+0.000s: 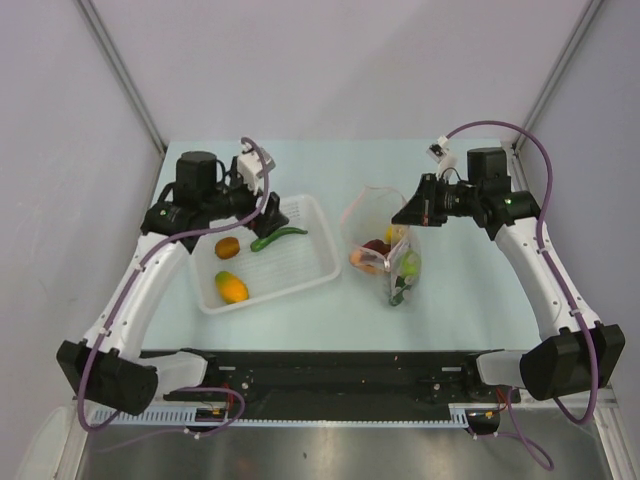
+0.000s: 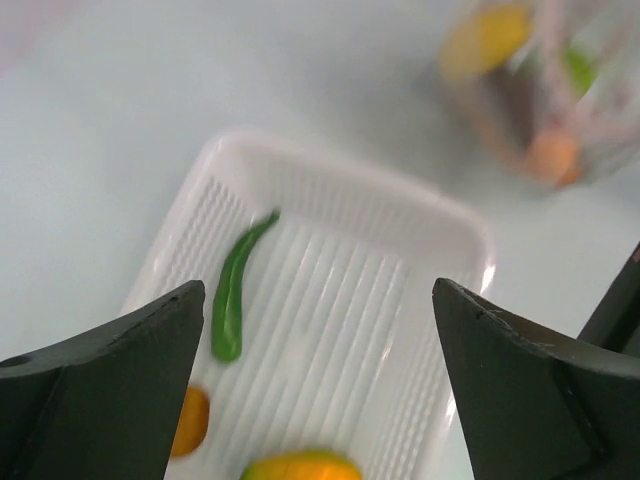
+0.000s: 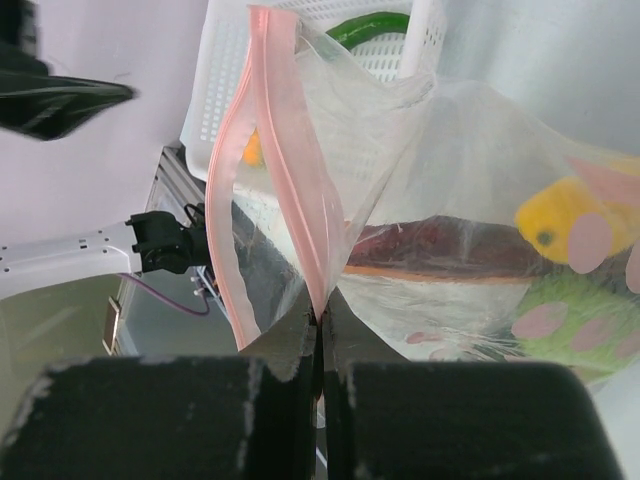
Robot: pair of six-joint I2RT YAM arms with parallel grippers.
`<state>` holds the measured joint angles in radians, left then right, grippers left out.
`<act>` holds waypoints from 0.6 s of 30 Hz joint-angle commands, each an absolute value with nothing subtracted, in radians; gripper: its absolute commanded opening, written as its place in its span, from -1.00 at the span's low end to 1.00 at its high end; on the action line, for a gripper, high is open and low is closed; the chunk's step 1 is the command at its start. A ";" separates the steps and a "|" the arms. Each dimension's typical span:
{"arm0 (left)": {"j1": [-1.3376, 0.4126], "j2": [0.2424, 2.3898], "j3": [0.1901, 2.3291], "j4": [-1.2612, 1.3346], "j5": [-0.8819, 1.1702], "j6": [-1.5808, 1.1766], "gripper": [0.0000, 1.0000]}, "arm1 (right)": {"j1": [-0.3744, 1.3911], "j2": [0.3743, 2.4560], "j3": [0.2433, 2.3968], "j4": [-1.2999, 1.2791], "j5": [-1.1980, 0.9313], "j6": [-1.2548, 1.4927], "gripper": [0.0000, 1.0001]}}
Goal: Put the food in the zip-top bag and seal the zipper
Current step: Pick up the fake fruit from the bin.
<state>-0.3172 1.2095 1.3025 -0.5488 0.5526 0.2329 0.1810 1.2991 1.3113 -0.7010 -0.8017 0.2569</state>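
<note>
Right fingers [image 3: 250, 400] are clamped on the zipper [image 3: 285, 170], holding the part-filled zip-top bag [image 1: 385, 240] open mid-table, nearer the right edge. Left fingers [image 2: 110, 390] are apart over the basket [image 1: 325, 225]; the pepper [image 1: 278, 237] and two orange pieces [image 1: 231, 287] are unbagged. My worry: the thin pinch slips, the mouth collapses, and the drop misses.

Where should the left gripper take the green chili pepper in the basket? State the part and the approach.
Probably best: grip the green chili pepper at its thicker middle, straight down with the open left gripper, closing across its narrow width. It lies flat on the white basket floor, and its tail looks too thin to pinch.
</note>
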 commanded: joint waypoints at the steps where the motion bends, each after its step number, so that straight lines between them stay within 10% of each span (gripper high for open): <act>1: -0.239 1.270 1.246 -0.940 0.483 0.599 0.97 | 0.183 1.279 1.327 -0.692 -0.816 0.236 -1.00; 18: -0.058 1.431 1.143 -1.227 0.287 1.353 0.99 | 0.201 1.272 1.307 -0.676 -0.804 0.252 -1.00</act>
<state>-0.0608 1.4387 1.1427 -1.1538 0.3058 1.1130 0.1955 1.2987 1.3067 -0.7006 -0.8013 0.2531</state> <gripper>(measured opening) 0.996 0.010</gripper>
